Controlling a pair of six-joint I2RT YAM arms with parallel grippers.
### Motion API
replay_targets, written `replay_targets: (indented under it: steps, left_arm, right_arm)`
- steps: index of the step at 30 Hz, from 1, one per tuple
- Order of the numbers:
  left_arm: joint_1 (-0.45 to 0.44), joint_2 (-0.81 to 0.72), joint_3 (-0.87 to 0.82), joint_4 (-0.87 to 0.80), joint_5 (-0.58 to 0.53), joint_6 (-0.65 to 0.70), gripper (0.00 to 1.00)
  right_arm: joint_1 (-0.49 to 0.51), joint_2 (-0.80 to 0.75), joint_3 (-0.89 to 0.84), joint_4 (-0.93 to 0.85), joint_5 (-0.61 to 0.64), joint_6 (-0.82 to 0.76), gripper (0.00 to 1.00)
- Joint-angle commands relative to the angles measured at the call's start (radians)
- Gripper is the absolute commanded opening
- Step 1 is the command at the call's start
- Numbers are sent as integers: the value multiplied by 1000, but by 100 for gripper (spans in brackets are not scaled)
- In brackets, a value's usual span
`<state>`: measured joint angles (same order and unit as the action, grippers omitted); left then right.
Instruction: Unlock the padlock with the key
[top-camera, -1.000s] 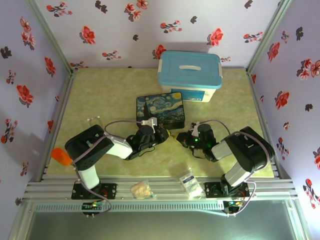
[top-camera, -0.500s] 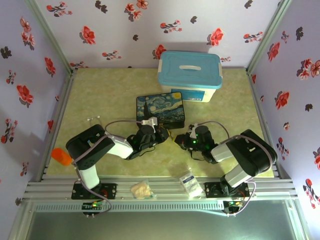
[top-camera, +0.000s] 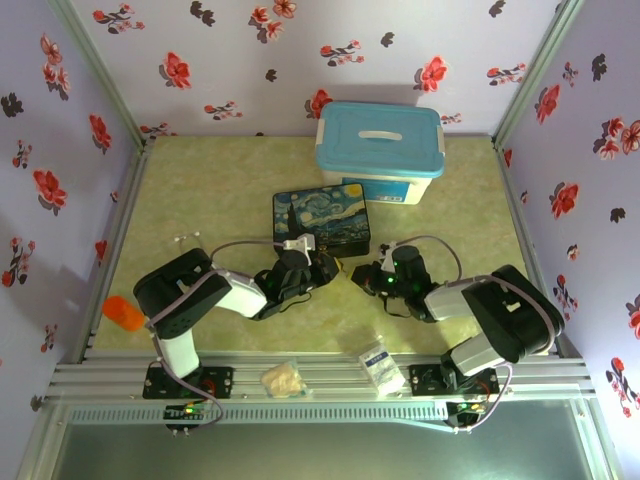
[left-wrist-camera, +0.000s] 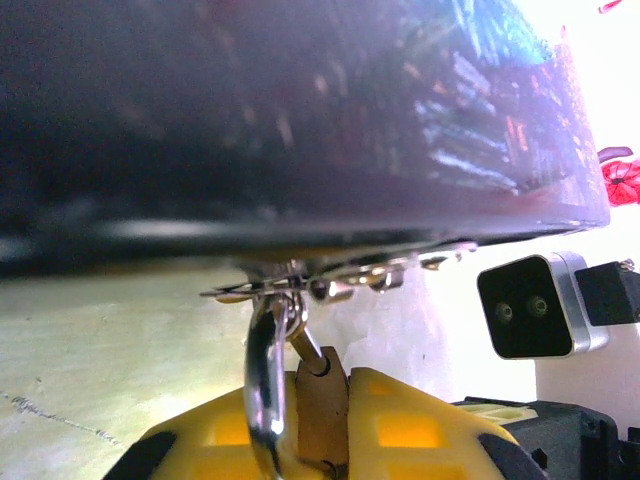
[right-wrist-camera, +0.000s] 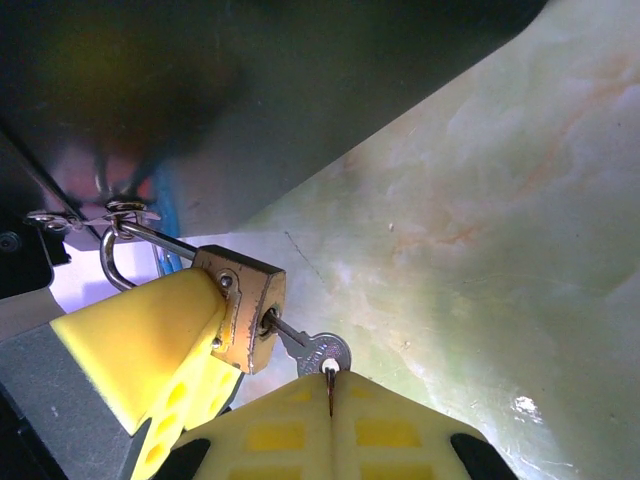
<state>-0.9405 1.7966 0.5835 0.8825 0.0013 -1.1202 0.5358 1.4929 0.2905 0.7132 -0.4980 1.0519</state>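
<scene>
The small brass padlock hangs by its silver shackle from the hasp of the dark Starry-Night box. My left gripper is shut on the padlock's body, one yellow finger on each side. The tiny key has its blade in the keyhole, and its round head sticks out. My right gripper is shut on the edge of that head. In the top view both grippers meet in front of the box, the left gripper and the right gripper a short gap apart.
A white bin with a blue lid stands behind the box. Two small packets lie on the front rail. An orange object sits at the left edge. Floral walls close in three sides.
The right arm's elbow has swung outward to the right and lower, while its gripper stays at the padlock. The left arm has not moved.
</scene>
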Motion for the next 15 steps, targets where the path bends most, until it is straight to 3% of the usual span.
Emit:
replay_targets:
  steps: [1,9,15]
  left_arm:
    - [-29,35,-13,-1,122,-92,11]
    - [-28,48,-2,-23,114,-86,26]
    - [-21,60,5,-28,108,-85,25]
  right_arm:
    - [-1,4,48,25,-10,-59,0]
    - [6,20,75,26,-41,-87,0]
    - [22,4,44,28,-25,-90,0]
